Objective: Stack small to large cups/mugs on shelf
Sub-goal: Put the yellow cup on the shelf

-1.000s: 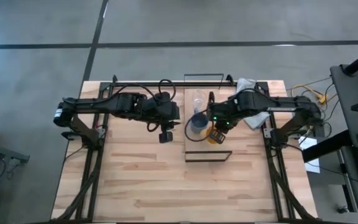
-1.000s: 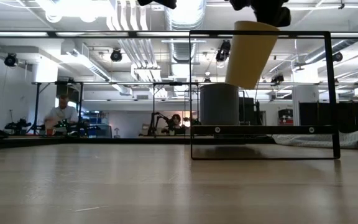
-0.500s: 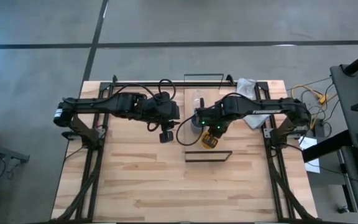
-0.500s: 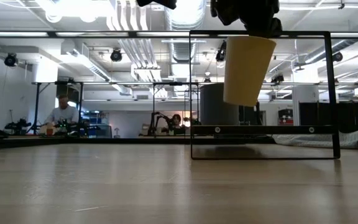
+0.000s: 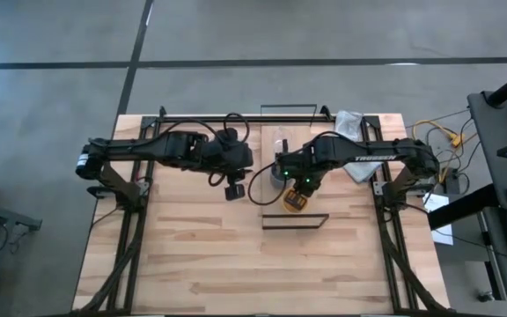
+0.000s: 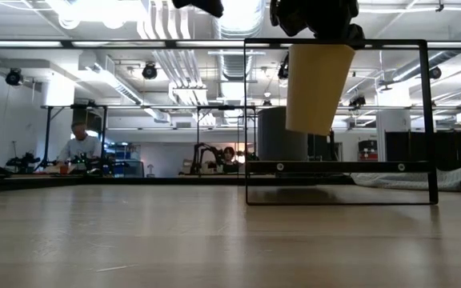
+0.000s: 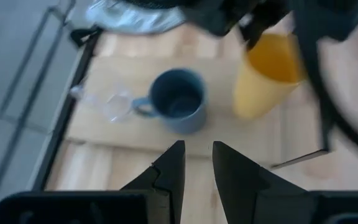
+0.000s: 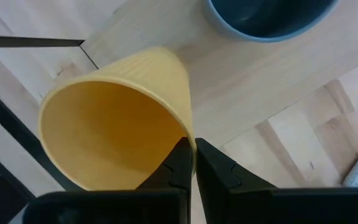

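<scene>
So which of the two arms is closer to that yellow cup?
The right one. The right gripper is pinching the rim of the yellow cup, holding it above the shelf. The left gripper hangs beside the shelf, apart from the cup.

The right gripper (image 8: 190, 163) is pinching closed, arm reaching inward; the left gripper (image 7: 195, 163) is hanging parted, arm waiting.

overhead, table-level, both wrist views sharing shelf (image 5: 293, 180)
</scene>
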You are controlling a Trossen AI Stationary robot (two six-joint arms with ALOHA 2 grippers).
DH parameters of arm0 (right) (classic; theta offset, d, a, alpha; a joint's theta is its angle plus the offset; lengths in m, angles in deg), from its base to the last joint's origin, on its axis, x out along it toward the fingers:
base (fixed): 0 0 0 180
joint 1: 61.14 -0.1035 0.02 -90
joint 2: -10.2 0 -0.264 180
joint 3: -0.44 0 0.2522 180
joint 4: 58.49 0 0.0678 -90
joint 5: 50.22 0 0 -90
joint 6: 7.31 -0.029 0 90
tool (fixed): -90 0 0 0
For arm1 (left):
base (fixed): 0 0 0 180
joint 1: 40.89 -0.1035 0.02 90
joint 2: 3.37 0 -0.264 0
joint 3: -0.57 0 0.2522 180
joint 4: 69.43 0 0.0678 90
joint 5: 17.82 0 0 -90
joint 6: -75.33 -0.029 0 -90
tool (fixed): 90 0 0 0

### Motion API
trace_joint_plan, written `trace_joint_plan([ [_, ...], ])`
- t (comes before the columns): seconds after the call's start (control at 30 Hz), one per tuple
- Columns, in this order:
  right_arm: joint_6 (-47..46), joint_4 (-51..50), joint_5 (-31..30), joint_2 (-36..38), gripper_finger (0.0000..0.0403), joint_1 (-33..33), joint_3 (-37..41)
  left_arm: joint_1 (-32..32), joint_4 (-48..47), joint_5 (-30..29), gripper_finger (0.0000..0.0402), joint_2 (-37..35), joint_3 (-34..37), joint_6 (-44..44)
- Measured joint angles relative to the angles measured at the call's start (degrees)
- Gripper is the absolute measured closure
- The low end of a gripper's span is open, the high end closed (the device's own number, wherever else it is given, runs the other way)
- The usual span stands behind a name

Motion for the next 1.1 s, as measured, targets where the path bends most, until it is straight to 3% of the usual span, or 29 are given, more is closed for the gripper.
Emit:
trace_joint_plan([
  [0.8,-6.21,3.22,0.21,-0.20,0.0394,-0.03,1.94,-0.02,-20.82,-24.07,0.0334,-0.47,0.04,6.36],
  [1.1,-7.99,4.72,0.07,-0.20,0.0394,0.09,2.62,-0.02,-23.64,-25.48,0.0334,-3.10,0.04,9.06],
])
